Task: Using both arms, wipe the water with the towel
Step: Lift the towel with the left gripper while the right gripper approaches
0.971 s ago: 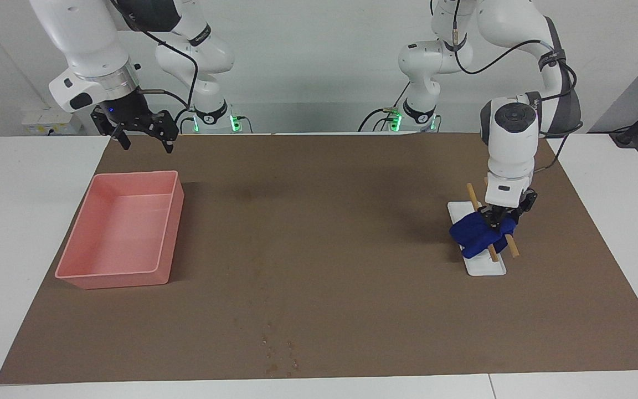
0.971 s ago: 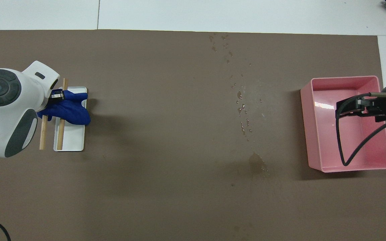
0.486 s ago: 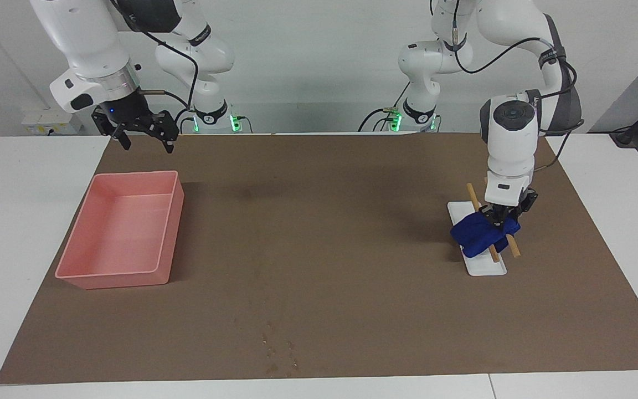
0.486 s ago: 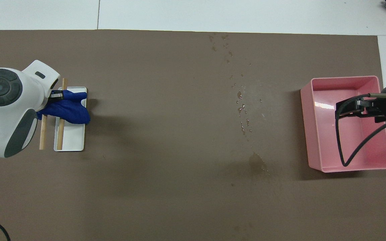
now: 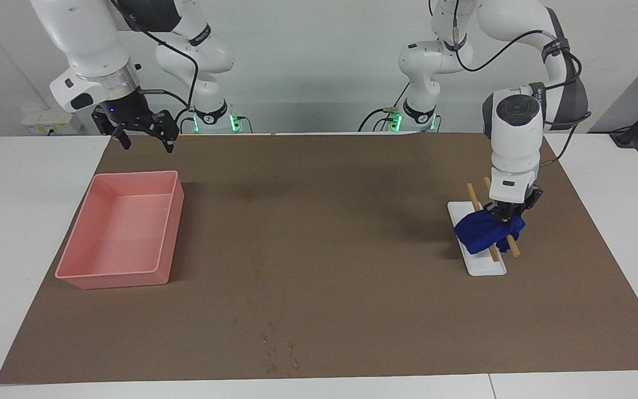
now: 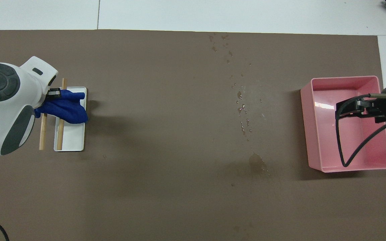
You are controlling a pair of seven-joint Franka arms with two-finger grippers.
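Note:
My left gripper (image 5: 503, 217) is shut on a blue towel (image 5: 482, 233) and holds it bunched just above a white tray (image 5: 488, 267) at the left arm's end of the mat; both also show in the overhead view, the gripper (image 6: 54, 94) and the towel (image 6: 67, 107). The water (image 6: 256, 162) is a faint darker smudge on the brown mat, toward the right arm's end; it also shows in the facing view (image 5: 247, 193). My right gripper (image 5: 146, 143) hangs open and empty in the air over the middle of the pink bin.
A pink bin (image 5: 114, 274) stands empty at the right arm's end of the mat (image 6: 343, 80). One wooden stick lies lengthwise over the white tray (image 6: 72, 140), another beside it. A trail of small droplets (image 6: 241, 110) runs from the smudge away from the robots.
My left gripper has risen a little with the towel, lifting it off the tray and sticks. The right arm has barely moved.

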